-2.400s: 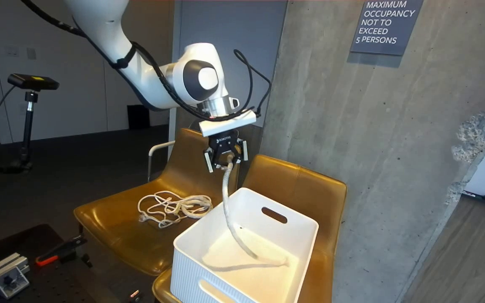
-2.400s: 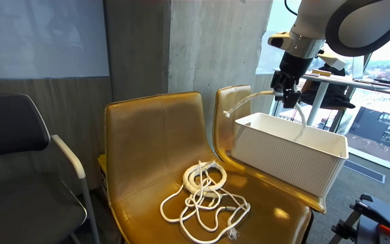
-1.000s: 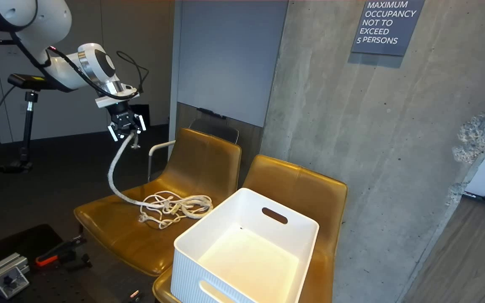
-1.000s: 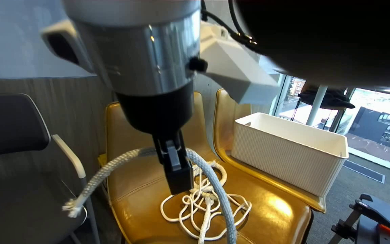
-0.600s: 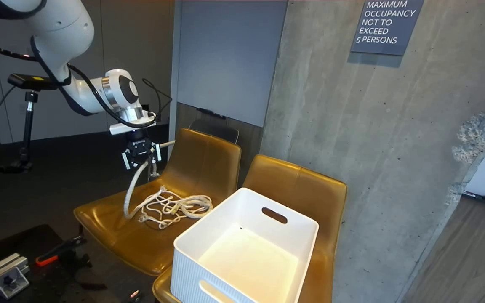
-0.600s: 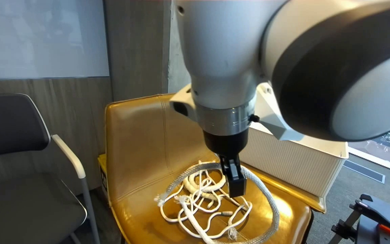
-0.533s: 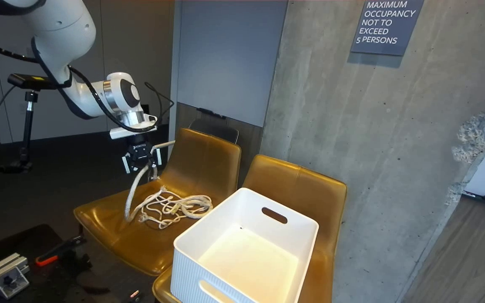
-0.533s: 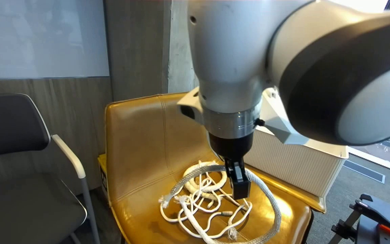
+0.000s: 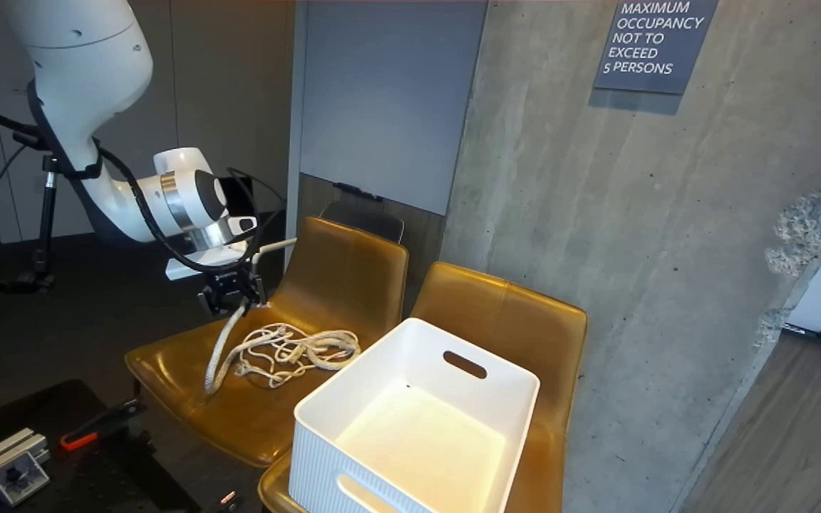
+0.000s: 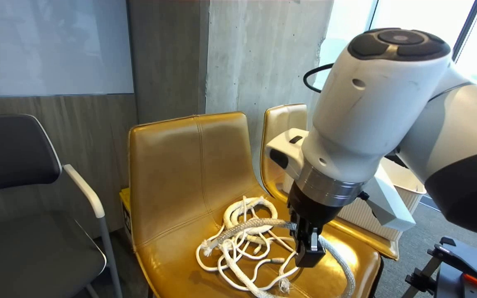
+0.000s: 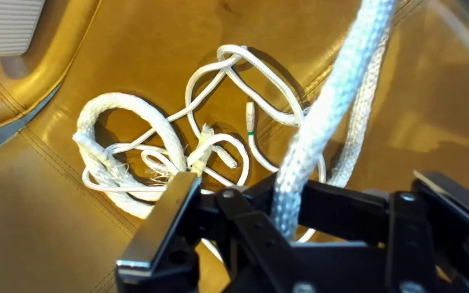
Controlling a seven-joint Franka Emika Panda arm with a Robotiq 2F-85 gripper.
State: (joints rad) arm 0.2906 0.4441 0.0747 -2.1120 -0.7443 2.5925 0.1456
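Evidently, in an exterior view, the grasp is looking complete: the gripper (image 9: 232, 294) is clamping the thick rope (image 9: 219, 347), jaws drawn in, above and beside the rope pile (image 9: 298, 353) (release, I judge, is remaining). In an exterior view, the arm (image 10: 362, 116) is slanting down toward the pile, leaning off vertical. In the wrist view, the thick rope is running from the jaws past the pile.

2 brown chairs (image 9: 343, 267), 1 dark chair (image 10: 10, 153), 1 white bin (image 9: 432, 370) and 1 rope tangle (image 9: 300, 352) are seen, plus 1 sign (image 9: 653, 46) at upper right in an exterior view.
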